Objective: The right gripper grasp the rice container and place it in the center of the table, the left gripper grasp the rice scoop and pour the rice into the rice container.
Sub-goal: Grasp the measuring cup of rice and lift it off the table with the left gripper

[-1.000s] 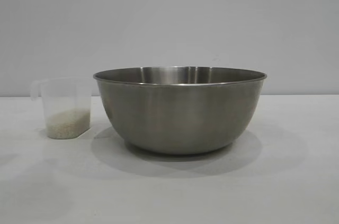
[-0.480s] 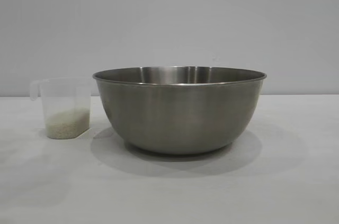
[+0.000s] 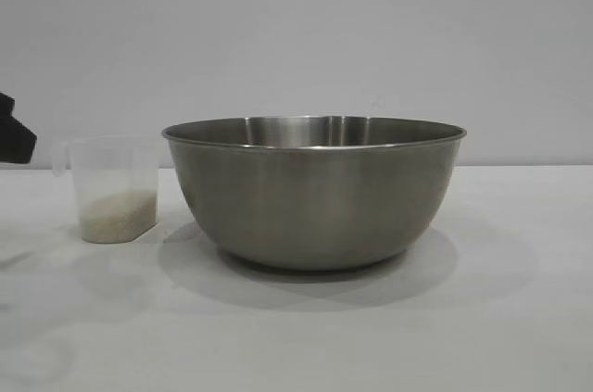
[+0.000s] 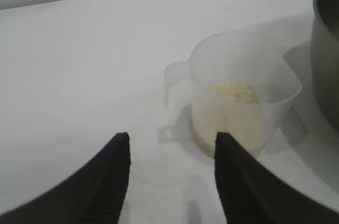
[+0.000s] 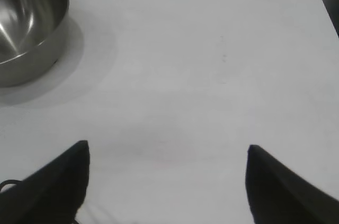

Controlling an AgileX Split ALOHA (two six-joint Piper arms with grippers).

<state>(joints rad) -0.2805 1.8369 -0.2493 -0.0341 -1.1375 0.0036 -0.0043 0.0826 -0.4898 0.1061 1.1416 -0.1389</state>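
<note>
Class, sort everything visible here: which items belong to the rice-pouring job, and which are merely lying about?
Belonging to the job:
rice container
rice scoop
rice
left tool, open, near the scoop
right tool, open, away from the container
table

Lying about:
nothing visible

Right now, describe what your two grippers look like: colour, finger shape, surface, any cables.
Both look alike: the left gripper and the right gripper are black claws, each with two thick fingers with blunt tips. The left gripper's fingers show fine ribbing on the inner faces. A thin dark cable loops beside one finger of the right gripper. No markings show. The exterior view catches only a black edge of the left one.
</note>
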